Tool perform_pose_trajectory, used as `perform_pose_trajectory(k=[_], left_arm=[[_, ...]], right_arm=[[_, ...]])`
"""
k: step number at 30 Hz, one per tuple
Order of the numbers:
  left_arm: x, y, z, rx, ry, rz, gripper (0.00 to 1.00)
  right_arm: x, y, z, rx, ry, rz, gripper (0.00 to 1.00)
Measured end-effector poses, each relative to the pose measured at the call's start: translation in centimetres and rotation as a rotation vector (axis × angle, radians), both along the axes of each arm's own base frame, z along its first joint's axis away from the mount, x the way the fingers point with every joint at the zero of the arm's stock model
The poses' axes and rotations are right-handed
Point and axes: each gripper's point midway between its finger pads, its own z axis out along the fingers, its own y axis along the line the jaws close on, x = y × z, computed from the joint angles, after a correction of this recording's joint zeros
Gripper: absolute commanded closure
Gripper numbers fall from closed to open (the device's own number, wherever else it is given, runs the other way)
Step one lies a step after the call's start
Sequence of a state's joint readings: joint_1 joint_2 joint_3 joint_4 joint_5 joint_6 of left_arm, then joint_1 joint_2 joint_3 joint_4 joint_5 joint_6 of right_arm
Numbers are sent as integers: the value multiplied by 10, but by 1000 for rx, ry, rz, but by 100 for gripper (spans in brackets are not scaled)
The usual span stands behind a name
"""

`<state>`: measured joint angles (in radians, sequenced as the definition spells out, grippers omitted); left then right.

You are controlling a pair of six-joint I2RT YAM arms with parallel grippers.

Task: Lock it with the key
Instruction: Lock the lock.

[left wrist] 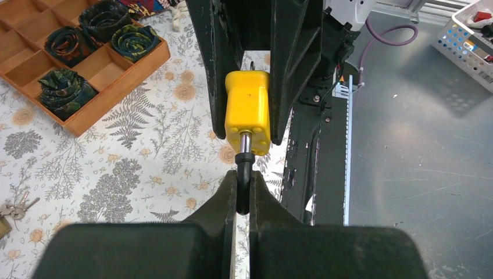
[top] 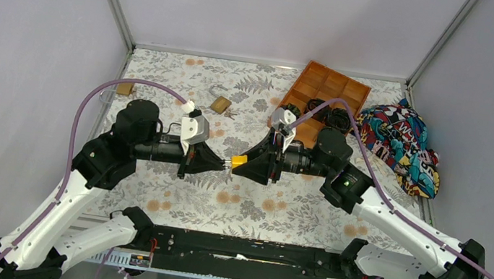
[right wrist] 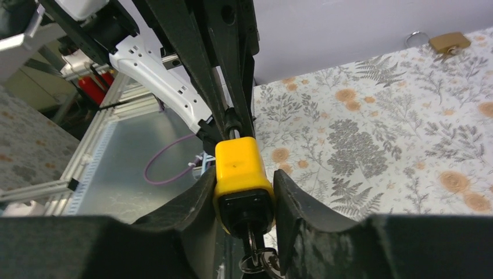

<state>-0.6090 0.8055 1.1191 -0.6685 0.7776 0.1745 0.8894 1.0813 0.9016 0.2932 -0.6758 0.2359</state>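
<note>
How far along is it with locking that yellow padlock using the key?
Done: the padlock is held up in the air, and a key sits in its keyhole end. In hand: the left claw is shut on the shackle, and the right claw is closed around the yellow body. Left: probably seating the shackle and turning the key. I cannot tell whether it is locked.
</note>
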Motion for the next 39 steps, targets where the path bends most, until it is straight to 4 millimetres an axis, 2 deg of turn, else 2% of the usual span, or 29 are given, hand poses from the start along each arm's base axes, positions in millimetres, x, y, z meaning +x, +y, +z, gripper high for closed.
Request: perform_pose_trajectory(k=[4,10,13,17,21,23,30,37,39], left_arm=[[0,0,1,-4,11,1,100],[-5,-2,3,-31,99,18,99],[-6,-3,7,-63,136,36,82],[-5,-6,19,-114,139,43,72],[-4,-7,29,-146,129,52,52],[-5,-6,31,-154,126,57,48],[-4,-6,40,-190,146,75,56],[0,-11,45,-235,180,87,74],[1,-13,46,-246,194,87,83]], right_arm=[[-1,0,1,6,12,5,99],[-3,0,3,12,33,16,100],[-3,-1,9,29,37,5,100],[-2,-6,22,71,30,-22,100],[2,-13,29,99,34,-55,100],[6,-16,31,106,34,-76,100],[8,-20,36,120,31,-94,100],[5,-20,38,127,33,-74,100],[4,-20,38,127,33,-69,100]])
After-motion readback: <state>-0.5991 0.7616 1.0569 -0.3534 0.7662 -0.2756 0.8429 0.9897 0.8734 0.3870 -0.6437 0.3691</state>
